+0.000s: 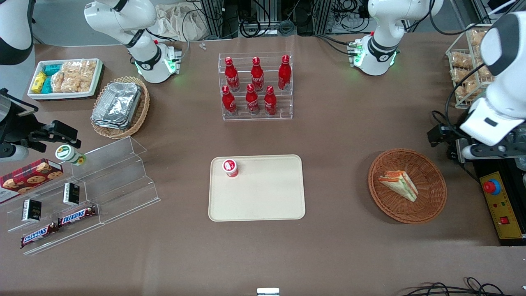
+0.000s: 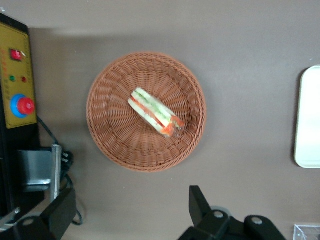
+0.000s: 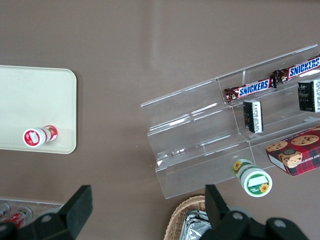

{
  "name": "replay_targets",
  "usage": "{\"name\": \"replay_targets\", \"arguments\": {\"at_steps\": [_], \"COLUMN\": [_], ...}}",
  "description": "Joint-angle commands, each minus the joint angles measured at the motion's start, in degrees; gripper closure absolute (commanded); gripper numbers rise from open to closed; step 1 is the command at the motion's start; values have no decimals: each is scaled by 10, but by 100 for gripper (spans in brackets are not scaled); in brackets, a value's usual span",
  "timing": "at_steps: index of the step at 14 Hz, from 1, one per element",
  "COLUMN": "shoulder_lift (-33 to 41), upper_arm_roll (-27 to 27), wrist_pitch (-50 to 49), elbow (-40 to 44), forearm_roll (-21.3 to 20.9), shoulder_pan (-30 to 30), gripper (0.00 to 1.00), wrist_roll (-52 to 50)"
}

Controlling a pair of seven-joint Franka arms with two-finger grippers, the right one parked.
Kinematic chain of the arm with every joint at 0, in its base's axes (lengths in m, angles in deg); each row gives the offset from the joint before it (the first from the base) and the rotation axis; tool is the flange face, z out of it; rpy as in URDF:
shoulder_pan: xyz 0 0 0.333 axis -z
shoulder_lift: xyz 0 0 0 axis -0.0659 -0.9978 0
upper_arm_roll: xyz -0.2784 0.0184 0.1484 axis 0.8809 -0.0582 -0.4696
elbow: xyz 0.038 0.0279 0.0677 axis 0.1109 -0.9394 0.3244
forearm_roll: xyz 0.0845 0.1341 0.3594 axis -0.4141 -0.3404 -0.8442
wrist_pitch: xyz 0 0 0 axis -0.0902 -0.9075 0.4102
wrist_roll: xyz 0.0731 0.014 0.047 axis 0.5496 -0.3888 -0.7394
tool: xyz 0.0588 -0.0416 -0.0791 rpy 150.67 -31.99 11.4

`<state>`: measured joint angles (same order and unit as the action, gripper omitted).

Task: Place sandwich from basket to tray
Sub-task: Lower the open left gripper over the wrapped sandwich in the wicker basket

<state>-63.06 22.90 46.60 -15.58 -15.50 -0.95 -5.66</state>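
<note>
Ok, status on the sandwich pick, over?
Gripper open, empty, hovering high over the table beside the basket. Sandwich lies in basket, untouched. Tray holds one small red-and-white container at a corner.

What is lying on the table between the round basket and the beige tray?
Nothing: in the front view only bare brown table separates the basket from the tray. The open gripper hangs above the table beside the basket.

A table (image 1: 349, 135) covered in brown cloth is seen, with cables (image 1: 263, 24) and metal framing gathered at its farthest edge.
</note>
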Motion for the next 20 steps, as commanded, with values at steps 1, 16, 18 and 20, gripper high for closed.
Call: {"name": "replay_targets", "arguments": {"at_steps": [1, 16, 18, 20], "shoulder_lift": [10, -164, -173, -186], "upper_arm_roll": [-7, -8, -8, -8], "wrist_pitch": [37, 338, 346, 364], "elbow": [-64, -147, -147, -147], "forearm_roll": [32, 39, 39, 40], "shoulder_pan": [-10, -23, -23, -23], "gripper": [0, 0, 0, 1], "wrist_roll": [-61, -324, -337, -338]}}
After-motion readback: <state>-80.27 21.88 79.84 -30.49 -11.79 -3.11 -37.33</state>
